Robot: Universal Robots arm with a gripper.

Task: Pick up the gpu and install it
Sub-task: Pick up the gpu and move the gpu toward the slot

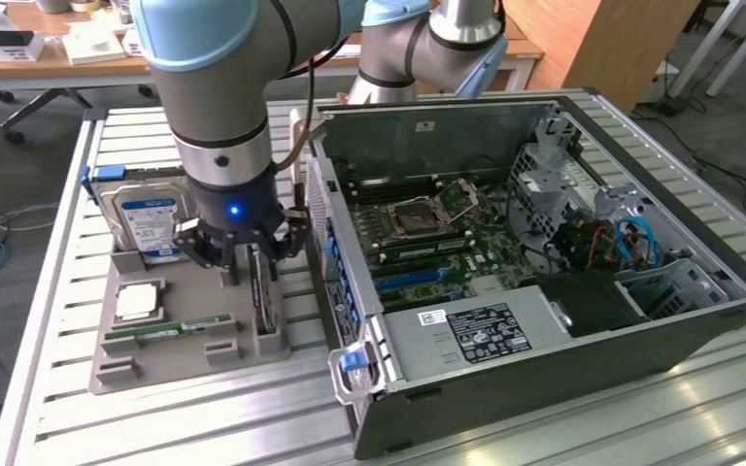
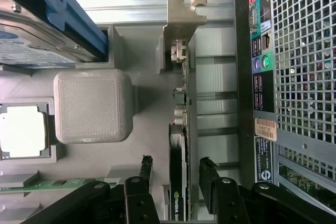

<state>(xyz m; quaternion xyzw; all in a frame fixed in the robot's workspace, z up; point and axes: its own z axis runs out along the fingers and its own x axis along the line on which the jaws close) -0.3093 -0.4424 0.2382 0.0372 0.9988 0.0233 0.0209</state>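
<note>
Zero steps done: gpu (image 1: pixel 264 306) stands on edge in grey holder (image 1: pixel 166 364) beside PC case (image 1: pixel 542 320), not yet lifted/installed. Gripper (image 1: pixel 254 264) wide, jaws either side of card, not clamped.

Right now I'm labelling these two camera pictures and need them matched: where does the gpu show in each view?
Exterior view: the gpu stands on edge in the grey holder tray, on the side nearest the computer case, under the gripper.
Wrist view: the gpu is edge-on, between the open gripper's fingers, alongside the computer case.
Shared landmark: the blue-labelled hard drive.
</note>
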